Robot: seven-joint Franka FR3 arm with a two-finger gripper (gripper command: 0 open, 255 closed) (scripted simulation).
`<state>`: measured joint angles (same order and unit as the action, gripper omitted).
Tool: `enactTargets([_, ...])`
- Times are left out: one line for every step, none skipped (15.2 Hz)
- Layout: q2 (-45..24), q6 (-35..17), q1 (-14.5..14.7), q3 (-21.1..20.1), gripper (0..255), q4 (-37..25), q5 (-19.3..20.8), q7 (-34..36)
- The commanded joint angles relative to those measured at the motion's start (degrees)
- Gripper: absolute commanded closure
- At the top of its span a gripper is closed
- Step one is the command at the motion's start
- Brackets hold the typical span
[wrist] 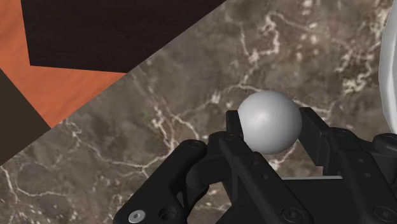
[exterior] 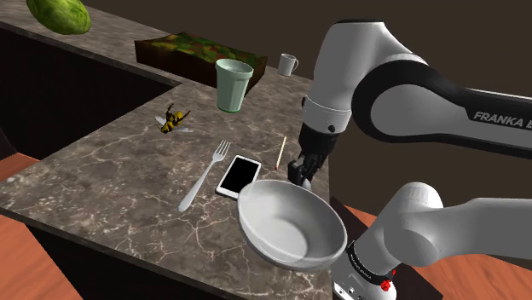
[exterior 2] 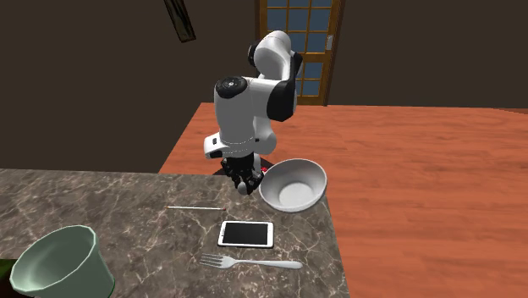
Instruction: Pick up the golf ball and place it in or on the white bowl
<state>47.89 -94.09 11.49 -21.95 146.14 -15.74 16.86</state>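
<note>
The golf ball (wrist: 267, 118), drawn plain pale grey, sits clasped between my black fingers (wrist: 313, 130). My gripper (wrist: 272, 130) is shut on it, low over the dark marble counter (wrist: 191, 95). In the shoulder view the gripper (exterior: 298, 175) hangs at the far rim of the white bowl (exterior: 290, 226), just beside it and not over it. In the second exterior view the gripper (exterior 2: 245, 184) is left of the bowl (exterior 2: 294, 184), which overhangs the counter's corner. Whether the ball rests on the counter I cannot tell. The bowl's rim (wrist: 389, 63) shows beside the ball.
A smartphone (exterior: 239, 176), a fork (exterior: 205, 176) and a thin stick (exterior: 281, 150) lie left of the bowl. Farther back stand a green cup (exterior: 233, 85), a wasp figure (exterior: 175, 119), a white mug (exterior: 288, 64) and a dark box (exterior: 205, 53). The counter edge runs close behind the gripper.
</note>
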Motion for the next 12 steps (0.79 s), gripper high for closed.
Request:
enactTargets([-0.08, 0.26, -0.02, -0.03, 255, 0.4, 0.16, -0.04])
enactTargets([-0.13, 0.25, -0.01, -0.09, 255, 0.33, 0.11, 0.02])
enactTargets([-0.03, 0.31, 0.01, -0.05, 255, 0.38, 0.12, 0.0])
enactTargets([-0.23, 0.02, 0.01, -0.24, 255, 0.45, 0.03, 0.1])
enactTargets([-0.24, 0.77, -0.06, -0.05, 255, -0.3, 0.21, 0.13])
enactTargets([-0.25, 1.51, -0.13, 0.15, 255, -1.06, 0.38, 0.16])
enactTargets([-0.29, 2.25, -0.2, 0.33, 255, -1.83, 0.55, 0.19])
enactTargets([-0.34, 2.98, -0.27, 0.51, 255, -2.61, 0.72, 0.22])
enactTargets([-0.4, 3.7, -0.34, 0.69, 255, -3.4, 0.89, 0.26])
enactTargets([-0.48, 4.42, -0.41, 0.86, 255, -4.19, 1.05, 0.29])
enactTargets([-0.57, 5.14, -0.48, 1.03, 255, -4.99, 1.21, 0.32])
enactTargets([-0.67, 5.85, -0.55, 1.2, 255, -5.81, 1.36, 0.36])
